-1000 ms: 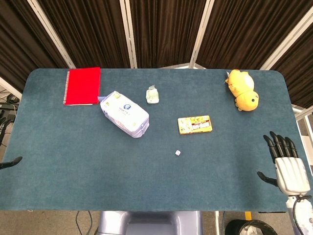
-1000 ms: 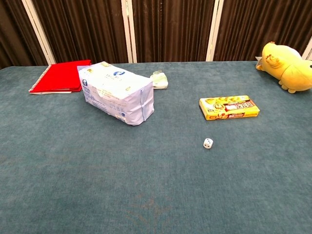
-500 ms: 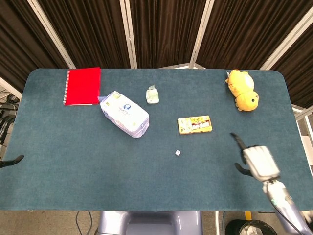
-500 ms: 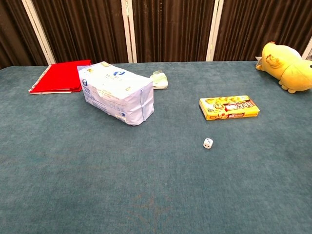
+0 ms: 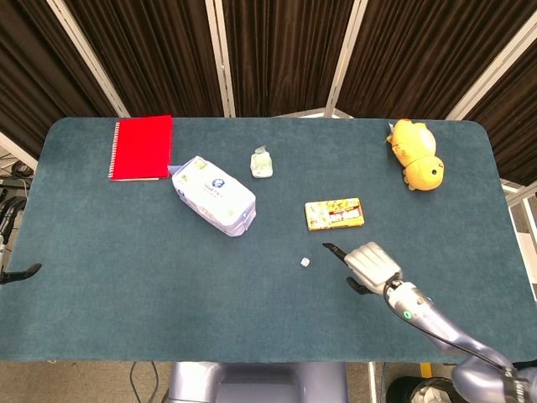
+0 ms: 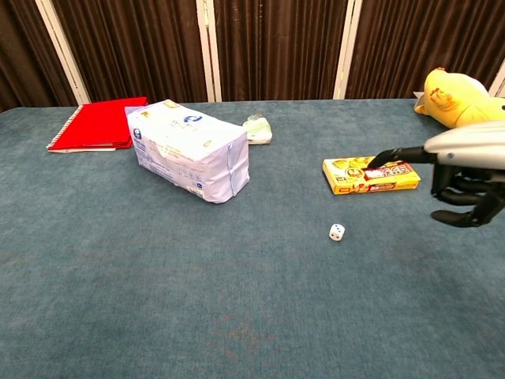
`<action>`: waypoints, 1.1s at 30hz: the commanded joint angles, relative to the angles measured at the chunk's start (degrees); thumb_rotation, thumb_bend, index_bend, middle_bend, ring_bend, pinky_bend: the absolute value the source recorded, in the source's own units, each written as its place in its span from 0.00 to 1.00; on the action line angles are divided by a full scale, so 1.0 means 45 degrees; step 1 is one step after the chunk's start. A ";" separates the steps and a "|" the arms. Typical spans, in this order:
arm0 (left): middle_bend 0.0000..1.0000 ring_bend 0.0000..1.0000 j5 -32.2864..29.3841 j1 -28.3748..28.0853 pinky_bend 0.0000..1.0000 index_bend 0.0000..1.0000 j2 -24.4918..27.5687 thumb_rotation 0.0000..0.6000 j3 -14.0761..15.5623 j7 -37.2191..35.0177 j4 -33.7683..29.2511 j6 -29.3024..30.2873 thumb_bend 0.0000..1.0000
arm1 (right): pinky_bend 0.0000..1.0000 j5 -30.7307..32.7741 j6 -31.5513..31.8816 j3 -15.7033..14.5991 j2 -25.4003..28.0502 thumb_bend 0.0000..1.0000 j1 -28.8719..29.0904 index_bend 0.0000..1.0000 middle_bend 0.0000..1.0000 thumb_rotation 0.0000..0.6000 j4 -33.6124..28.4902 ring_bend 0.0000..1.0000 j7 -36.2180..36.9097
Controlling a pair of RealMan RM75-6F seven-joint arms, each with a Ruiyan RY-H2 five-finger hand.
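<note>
Looking at the right hand (image 5: pixel 372 263): hangs low over the table right of the middle, nearer the front edge than the far one, holding nothing. Points one finger (image 6: pixel 392 155) out straight toward the left, with the rest curled loosely under the palm and the thumb tucked below. Comes in on a forearm rising from the front right corner, wrist about level with the palm.

Finding the die (image 5: pixel 305 263) just left of that fingertip, apart from it, on bare cloth. Finding the box (image 5: pixel 334 213) close behind, toward the far edge; seems in the chest view to sit under the fingertip, but shows clear of it from above.

Judging the risks: could flick so small and light a die away with the outstretched finger, sending it rolling toward the front edge. Could also nudge the box askew with the finger's side on any drift toward the far edge. With fingers curled this way, would likely press down on the die rather than close around it.

Seeing of the left hand (image 5: pixel 21 274) only the dark thumb and some fingers at the left edge; cannot tell how it lies.
</note>
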 commanded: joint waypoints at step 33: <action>0.00 0.00 0.0239 -0.0026 0.00 0.00 0.0191 1.00 -0.0108 -0.0557 0.0084 -0.0390 0.00 | 1.00 0.4798 0.0697 -0.1488 -0.2873 0.48 0.2111 0.00 0.87 1.00 0.0304 0.85 -0.4237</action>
